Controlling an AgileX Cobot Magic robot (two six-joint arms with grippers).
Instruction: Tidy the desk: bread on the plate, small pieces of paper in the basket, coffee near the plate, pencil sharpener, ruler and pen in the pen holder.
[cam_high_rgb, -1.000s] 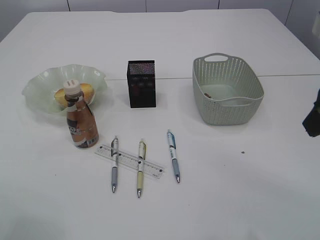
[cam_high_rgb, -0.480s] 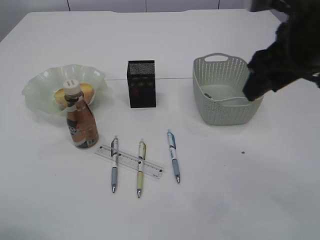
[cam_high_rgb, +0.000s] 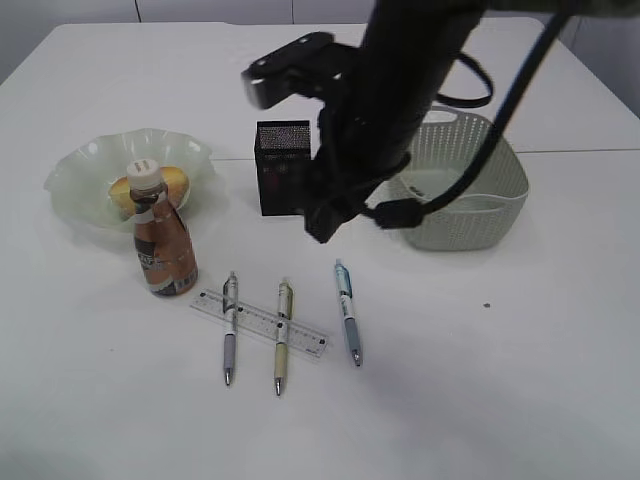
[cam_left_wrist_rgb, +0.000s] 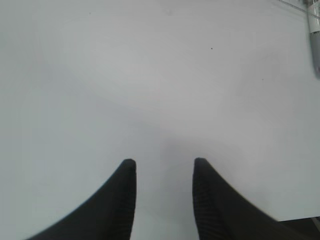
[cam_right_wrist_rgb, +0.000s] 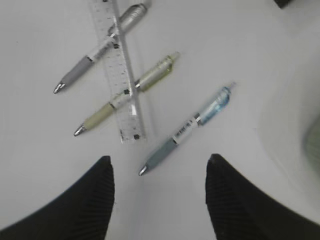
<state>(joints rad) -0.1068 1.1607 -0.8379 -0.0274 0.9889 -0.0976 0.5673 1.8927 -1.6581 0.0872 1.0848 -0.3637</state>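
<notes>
While uncapped, 3 pens (cam_right_wrist_rgb: 191, 124) (grey, yellow, blue) lie parallel.

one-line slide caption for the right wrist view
Open right gripper above three pens and a clear ruler on the white desk.

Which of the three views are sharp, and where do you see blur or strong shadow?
Exterior view: table things sharp, the right arm dark, slightly smeared. Left wrist view: bare desk evenly lit, soft shadow near the fingers. Right wrist view: pens and ruler a little soft.
</notes>
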